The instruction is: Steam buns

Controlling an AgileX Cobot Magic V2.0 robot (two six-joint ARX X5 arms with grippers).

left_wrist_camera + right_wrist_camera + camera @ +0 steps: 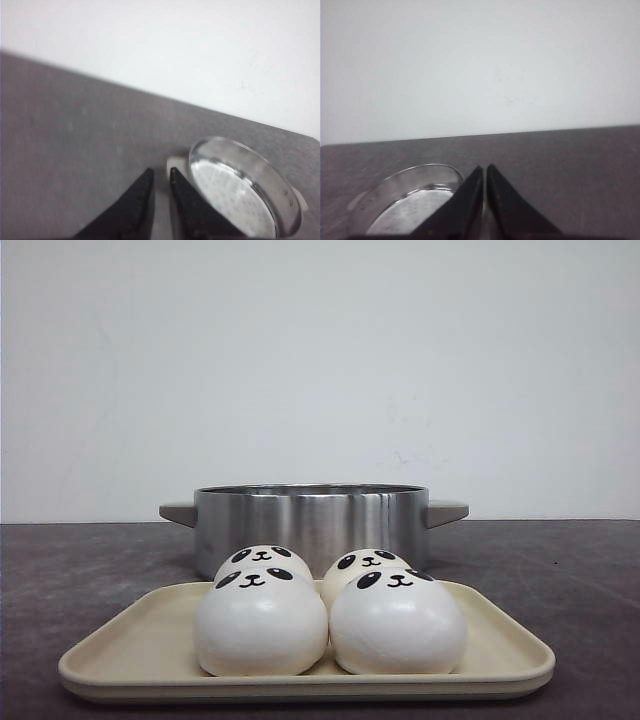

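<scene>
While both hands, left hand point(161, 176) and right hand point(485, 171), sit nearly closed and empty, buns point(262, 625) look soft, glossy, prob. slippery; grip low on sides.

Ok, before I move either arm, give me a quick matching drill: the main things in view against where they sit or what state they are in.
Things:
1. buns
2. steamer pot
3. tray
4. right gripper

Places or states:
A. behind the tray, steel, open top
B. beige, nearest the front camera
C. four on the tray, in two rows
D. nearly closed, holding nothing

Pairs: 1-C, 2-A, 3-B, 4-D
</scene>
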